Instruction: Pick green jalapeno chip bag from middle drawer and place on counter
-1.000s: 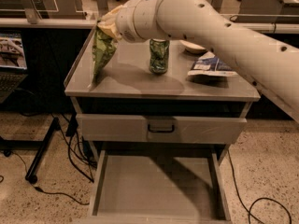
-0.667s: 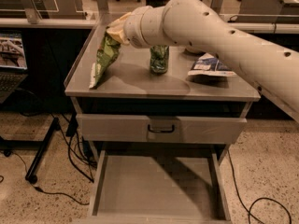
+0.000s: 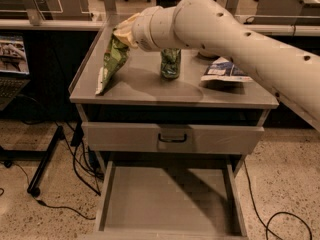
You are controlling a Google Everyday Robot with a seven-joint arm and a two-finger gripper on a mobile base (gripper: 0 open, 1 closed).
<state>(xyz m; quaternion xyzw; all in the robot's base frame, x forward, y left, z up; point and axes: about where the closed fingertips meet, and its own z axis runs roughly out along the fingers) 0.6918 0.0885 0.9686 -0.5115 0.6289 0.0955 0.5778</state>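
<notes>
The green jalapeno chip bag (image 3: 112,63) is tilted at my gripper (image 3: 123,32), its lower corner touching the counter (image 3: 150,86) near the left front edge. My gripper sits above the counter's left side, opening at the bag's top. The middle drawer (image 3: 167,199) is pulled out below, its flat grey floor bare. The arm reaches in from the right and hides part of the counter's back.
A green drink can (image 3: 170,63) stands mid-counter. A blue-and-white bag (image 3: 224,70) lies at the right. A shut drawer front with a dark loop handle (image 3: 172,138) sits above the open drawer. Cables and a stand leg (image 3: 45,164) lie on the floor at left.
My gripper has lowered the chip bag and moved it slightly right; the bag's lower corner now rests on the counter's left front.
</notes>
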